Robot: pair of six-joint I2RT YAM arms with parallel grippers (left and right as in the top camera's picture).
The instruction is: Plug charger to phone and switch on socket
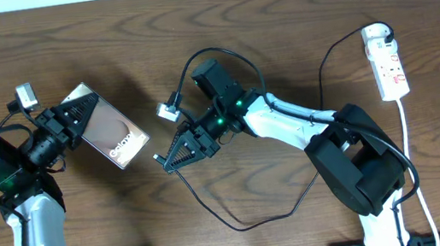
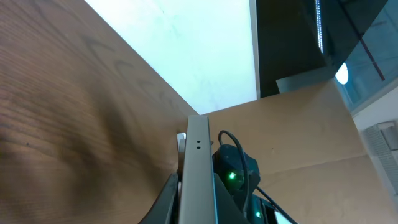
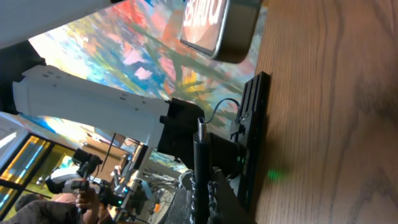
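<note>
Right gripper [image 1: 174, 153] pinched on charger [image 1: 243, 228] plug; cable's limp, so grip close to tip. Left gripper [image 1: 75, 119] clamps phone [image 1: 113, 129] by its end: rigid, glossy, likely slippery.

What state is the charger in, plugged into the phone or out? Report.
Out: the charger, pinched in the right gripper, ends short of the phone, with wood showing between them.

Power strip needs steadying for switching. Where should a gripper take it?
Grip the socket across its narrow width, mid-length, from above: it lies flat, long sides free; the charger's plug occupies its far end, the white cord its near end.
</note>
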